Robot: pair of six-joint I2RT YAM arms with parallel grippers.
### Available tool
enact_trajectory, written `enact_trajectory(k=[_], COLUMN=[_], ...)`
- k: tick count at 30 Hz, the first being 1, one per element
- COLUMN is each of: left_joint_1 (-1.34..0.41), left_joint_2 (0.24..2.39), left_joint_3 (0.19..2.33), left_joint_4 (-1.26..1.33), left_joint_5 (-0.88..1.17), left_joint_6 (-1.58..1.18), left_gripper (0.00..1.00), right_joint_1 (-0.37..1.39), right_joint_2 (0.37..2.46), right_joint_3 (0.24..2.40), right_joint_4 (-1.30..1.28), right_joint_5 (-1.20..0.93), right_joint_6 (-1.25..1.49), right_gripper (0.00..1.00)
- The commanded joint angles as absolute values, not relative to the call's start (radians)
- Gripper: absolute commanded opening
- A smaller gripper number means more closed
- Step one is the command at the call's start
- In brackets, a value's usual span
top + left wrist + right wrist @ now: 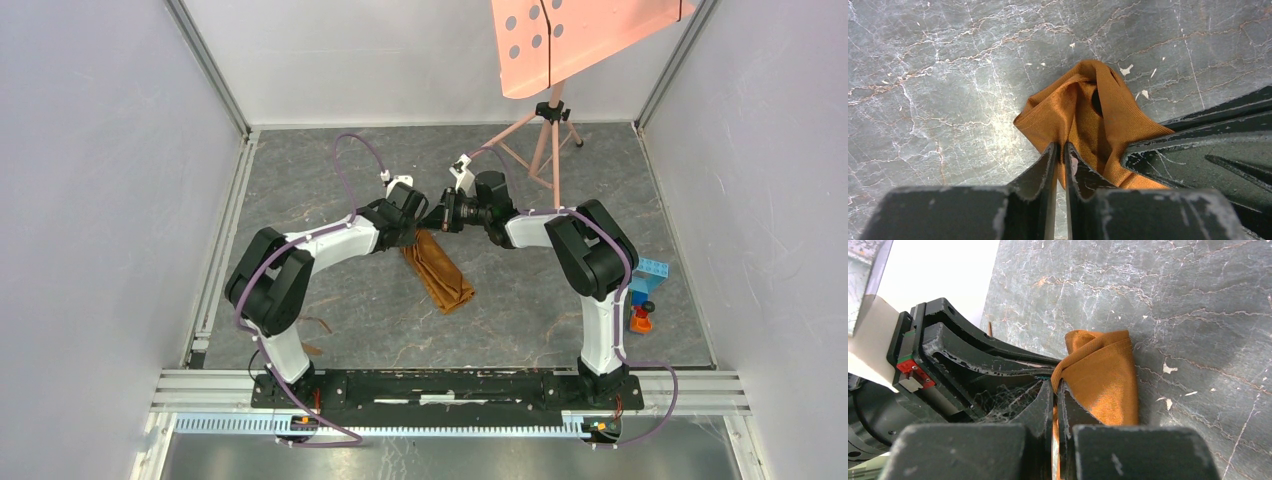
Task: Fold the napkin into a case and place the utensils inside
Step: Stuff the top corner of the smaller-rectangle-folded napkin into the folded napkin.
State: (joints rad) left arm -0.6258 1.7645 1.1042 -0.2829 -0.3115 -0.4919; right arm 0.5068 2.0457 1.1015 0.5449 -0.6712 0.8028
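The napkin (440, 268) is a narrow, bunched orange-brown cloth lying slantwise mid-table. Both grippers meet at its far end. My left gripper (414, 226) is shut on a fold of the cloth; its wrist view shows the fingertips (1062, 149) pinching the napkin (1083, 107). My right gripper (440, 217) is shut on the same end; its wrist view shows the gripper (1055, 386) clamping an edge of the napkin (1108, 375). Slender copper-brown utensils (316, 325) lie near the left arm's base, partly hidden by the arm.
A salmon-pink perforated panel on a tripod (552, 120) stands at the back right. Blue, green and red toy blocks (645, 290) sit by the right wall. The right gripper's fingers (1208, 145) fill the left wrist view's right side. Grey walls enclose the table.
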Motion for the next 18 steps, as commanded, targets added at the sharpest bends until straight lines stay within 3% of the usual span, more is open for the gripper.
enact_trajectory(k=[1, 5, 18], left_joint_1=[-0.625, -0.624, -0.599], left_joint_2=[1.746, 1.739, 1.618], left_joint_3=[1.120, 1.112, 0.922], left_joint_4=[-0.255, -0.253, -0.014], left_joint_5=[-0.327, -0.336, -0.264], left_joint_6=[-0.460, -0.455, -0.433], left_gripper=[0.13, 0.02, 0.02], right_joint_1=[0.516, 0.524, 0.604], right_joint_2=[2.020, 2.024, 2.090], right_joint_3=[1.111, 1.119, 1.042], right_joint_4=[0.563, 0.551, 0.660], right_joint_5=[-0.663, -0.651, -0.516], right_joint_6=[0.783, 0.784, 0.918], right_gripper=[0.00, 0.00, 0.00])
